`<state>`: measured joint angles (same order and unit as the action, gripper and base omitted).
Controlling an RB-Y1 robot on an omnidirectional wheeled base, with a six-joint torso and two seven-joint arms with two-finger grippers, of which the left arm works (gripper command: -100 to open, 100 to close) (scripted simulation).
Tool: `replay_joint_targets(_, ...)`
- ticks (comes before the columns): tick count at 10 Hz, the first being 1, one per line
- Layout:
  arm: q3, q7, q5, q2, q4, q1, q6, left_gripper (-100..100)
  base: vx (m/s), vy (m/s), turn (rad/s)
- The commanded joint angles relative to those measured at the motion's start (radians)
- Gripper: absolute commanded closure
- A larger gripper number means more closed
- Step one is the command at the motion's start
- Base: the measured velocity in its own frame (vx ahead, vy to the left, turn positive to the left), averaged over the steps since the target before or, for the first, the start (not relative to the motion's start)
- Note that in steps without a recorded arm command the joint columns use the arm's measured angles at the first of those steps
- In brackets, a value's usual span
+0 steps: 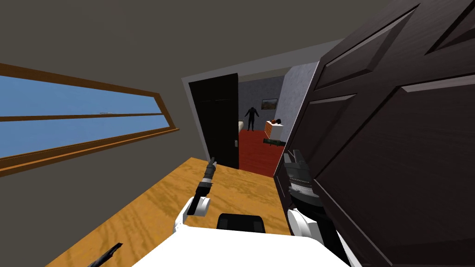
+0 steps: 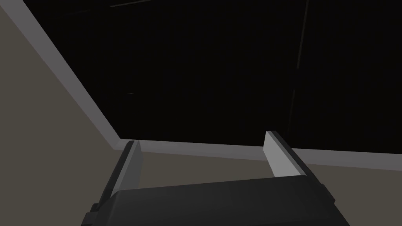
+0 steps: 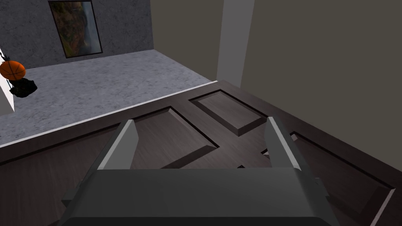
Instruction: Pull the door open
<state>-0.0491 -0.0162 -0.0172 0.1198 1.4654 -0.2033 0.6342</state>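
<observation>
A dark brown panelled door stands swung open on my right, its face close beside my right arm. My right gripper is open with nothing between its fingers, just beside the door's panels. My left gripper is held out ahead over the wood floor, open and empty, pointing at a black door and its grey frame. The doorway past the open door shows a room with a red floor.
A long window with a brown frame runs along the wall on my left. Beyond the doorway stand a dark figure, a wooden cabinet and a wall picture. An orange ball sits on a white surface.
</observation>
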Motion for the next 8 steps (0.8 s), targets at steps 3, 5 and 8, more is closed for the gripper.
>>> replay_joint_targets(3, 0.002, 0.02, -0.007, 0.011, -0.109, 0.047, 0.029, -100, 0.101, -0.028, -0.072)
replay_joint_targets(5, 0.002, 0.025, -0.009, 0.014, -0.143, 0.059, 0.036, -100, 0.091, -0.021, -0.04)
replay_joint_targets(8, 0.004, 0.041, -0.015, 0.022, -0.227, 0.097, 0.057, -100, 0.079, -0.014, -0.062)
